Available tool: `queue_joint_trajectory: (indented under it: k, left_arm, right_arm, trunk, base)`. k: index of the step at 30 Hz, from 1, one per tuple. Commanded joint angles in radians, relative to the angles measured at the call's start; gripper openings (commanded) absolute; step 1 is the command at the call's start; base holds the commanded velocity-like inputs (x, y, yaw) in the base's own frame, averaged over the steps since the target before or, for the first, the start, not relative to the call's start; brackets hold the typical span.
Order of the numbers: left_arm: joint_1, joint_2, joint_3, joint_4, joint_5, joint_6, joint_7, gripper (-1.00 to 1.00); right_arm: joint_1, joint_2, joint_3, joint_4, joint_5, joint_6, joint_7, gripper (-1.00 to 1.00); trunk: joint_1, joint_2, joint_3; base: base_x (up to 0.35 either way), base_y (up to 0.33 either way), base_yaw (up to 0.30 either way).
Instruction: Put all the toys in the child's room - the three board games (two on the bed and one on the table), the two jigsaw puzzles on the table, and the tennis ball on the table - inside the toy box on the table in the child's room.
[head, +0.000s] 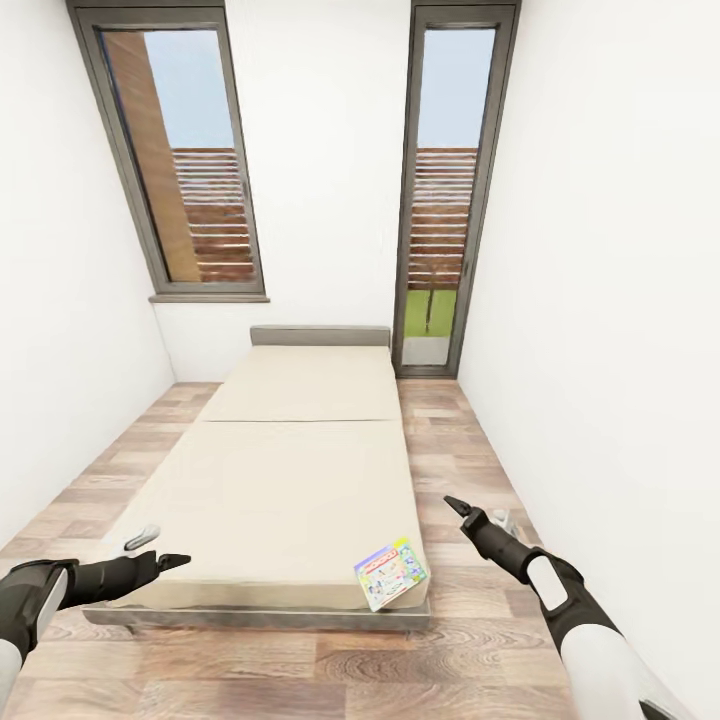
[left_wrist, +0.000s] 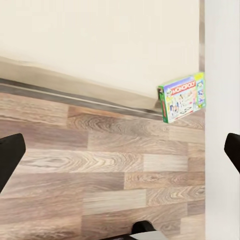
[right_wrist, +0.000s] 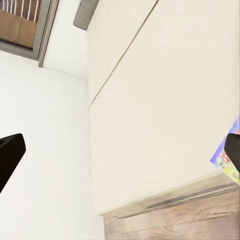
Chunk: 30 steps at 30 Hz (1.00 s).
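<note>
A board game (head: 391, 571), a thin box with bright cartoon print and red lettering, lies on the near right corner of the bed (head: 290, 470). It juts slightly past the mattress edge. My left gripper (head: 160, 548) hovers open at the bed's near left corner, far from the box. Off the bed's right side, above the floor, my right gripper (head: 475, 512) is open and empty. The left wrist view shows the board game (left_wrist: 182, 97) at the corner of the bed (left_wrist: 100, 40). Beside one finger in the right wrist view, a sliver of the board game (right_wrist: 220, 157) peeks out.
White walls close in on both sides of the bed. Strips of wood-plank floor (head: 470, 440) run along each side and in front (head: 300, 670). At the far wall stand a tall window (head: 180, 160) and a glass door (head: 440, 200).
</note>
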Motion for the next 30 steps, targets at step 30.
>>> queue_joint_trajectory:
  k: [30]
  left_arm:
    - [-0.001,-0.16,0.015,0.082,0.134,0.039,0.003,1.0]
  right_arm:
    - [-0.002,0.016,0.008,0.001,0.009,0.024,-0.069,1.0]
  trunk:
    - [0.001,-0.002,-0.002]
  base:
    - [0.0,-0.167,0.0]
